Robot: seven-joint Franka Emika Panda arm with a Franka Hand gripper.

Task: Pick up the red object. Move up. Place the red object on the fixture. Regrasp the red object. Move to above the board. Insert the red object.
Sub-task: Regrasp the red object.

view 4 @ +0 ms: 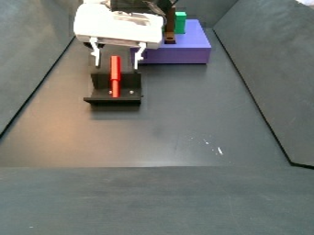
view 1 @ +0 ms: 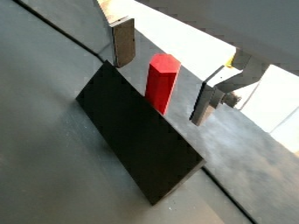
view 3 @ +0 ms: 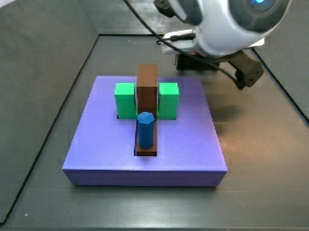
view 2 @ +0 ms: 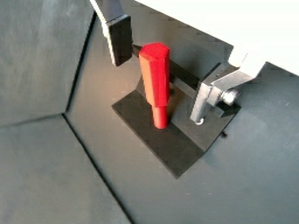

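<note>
Red object (view 1: 162, 80) is observed standing against the fixture (view 1: 135, 136), its lower end resting on the dark base plate and its length leaning on the bracket wall, as seen in both wrist views (view 2: 156, 86). In a side view the piece (view 4: 116, 75) is seen standing against the fixture (view 4: 114, 90), which sits on the dark floor well apart from the board (view 4: 186, 46).

The gripper (view 1: 162, 74) is positioned around the red object, with its jaws spread wide. One finger (view 1: 122, 42) is noted on one side of the piece and the opposite finger (view 1: 208, 98) on the other; clear gaps are visible between each dark pad and the red surface, so no contact is recorded. The same arrangement is confirmed in a wrist view, where the gripper (view 2: 163, 74) straddles the upper part of the piece without touching it. In a side view the gripper (view 4: 119, 57) is seen directly over the fixture, below the white wrist housing.

The board (view 3: 108, 135) is recorded as a lilac slab bearing a brown bar (view 3: 147, 86) along its middle, two green blocks (view 3: 126, 99) flanking that bar, and a blue cylinder (view 3: 145, 128) standing upright in the brown strip. In that side view the fixture and the red piece are visible below the arm.
</note>
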